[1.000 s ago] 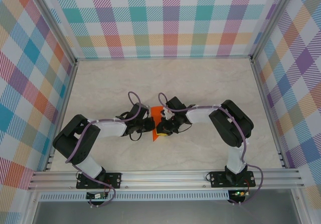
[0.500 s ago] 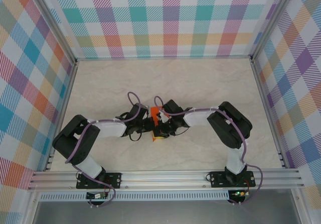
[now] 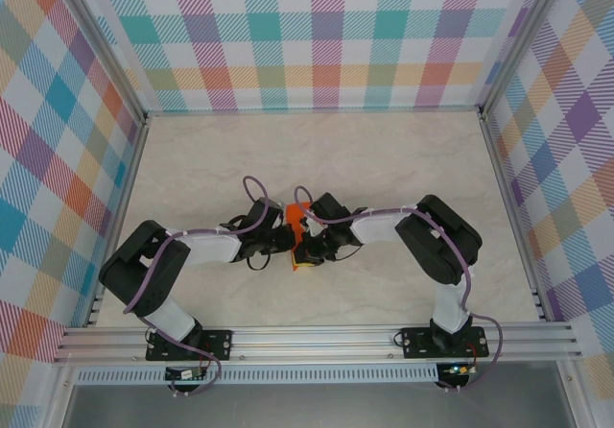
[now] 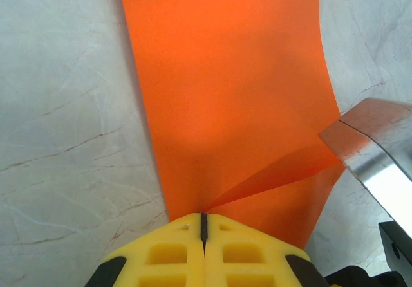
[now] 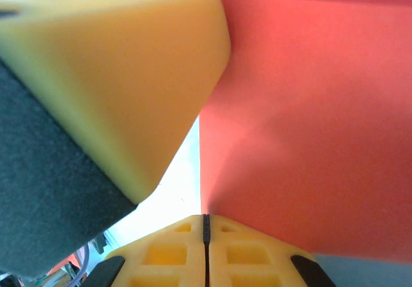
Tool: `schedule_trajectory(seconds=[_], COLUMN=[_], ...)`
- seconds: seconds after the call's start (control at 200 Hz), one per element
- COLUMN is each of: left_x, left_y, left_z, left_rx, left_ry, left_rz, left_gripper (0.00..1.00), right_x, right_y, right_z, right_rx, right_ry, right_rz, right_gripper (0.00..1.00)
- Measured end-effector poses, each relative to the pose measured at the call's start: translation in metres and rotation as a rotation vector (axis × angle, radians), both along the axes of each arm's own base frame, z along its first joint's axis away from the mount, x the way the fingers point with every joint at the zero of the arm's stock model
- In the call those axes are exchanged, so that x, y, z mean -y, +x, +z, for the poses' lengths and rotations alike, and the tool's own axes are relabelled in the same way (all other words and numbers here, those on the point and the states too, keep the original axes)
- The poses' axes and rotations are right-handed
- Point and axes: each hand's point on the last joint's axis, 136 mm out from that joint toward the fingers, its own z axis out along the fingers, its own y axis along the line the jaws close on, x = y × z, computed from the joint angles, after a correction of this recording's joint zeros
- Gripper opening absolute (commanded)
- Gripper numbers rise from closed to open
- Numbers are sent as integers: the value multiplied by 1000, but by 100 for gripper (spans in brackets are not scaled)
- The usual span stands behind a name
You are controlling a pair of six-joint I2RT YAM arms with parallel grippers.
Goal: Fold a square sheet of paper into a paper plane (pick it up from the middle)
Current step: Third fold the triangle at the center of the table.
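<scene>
from the top camera i see both arms bent inward so their wrists meet near the middle of the table [image 3: 403, 159], with the orange paper [image 3: 295, 214] squeezed between them as a narrow strip. its long axis runs from the near side of the table toward the far wall. the plaid walls [image 3: 326, 35] show there too.

the left wrist camera gives me the detail the top one lacks. the left gripper [image 4: 203, 219] has its yellow fingers pressed together on the near end of the paper, which stretches away from them as a long flat band lying on the pale marbled surface. a slanted fold rises from the pinch point toward the right edge, where a shiny metal piece [image 4: 370, 148] sits just beside the paper.

in the right wrist camera the right gripper [image 5: 205, 219] is likewise clamped flat on the paper, which fills the right side as a smooth matte sheet with a soft bend. a second yellow pad [image 5: 109, 68], blocky, foam-like and black-backed, touches the sheet at the upper left.
</scene>
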Motion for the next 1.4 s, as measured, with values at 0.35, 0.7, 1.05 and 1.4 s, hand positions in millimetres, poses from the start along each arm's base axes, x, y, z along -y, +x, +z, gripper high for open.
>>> schedule_trajectory(seconds=[0.35,0.7,1.05,1.4], left_x=[-5,-11,-12,-11], left_y=[-1,-2,-3,-2], left_z=[0,12,8,0], left_rx=[3,33,25,15], left_ry=[21,26,33,53], left_rz=[14,26,25,11], left_gripper=[0,0,0,0], right_x=[-1,2,3,3], right_y=[-4,5,11,10], right_z=[8,16,21,19], right_rx=[17,68,98,90], right_ry=[22,11,1,1], right_rz=[9,-27,-56,-52], right_gripper=[9,10,11,10])
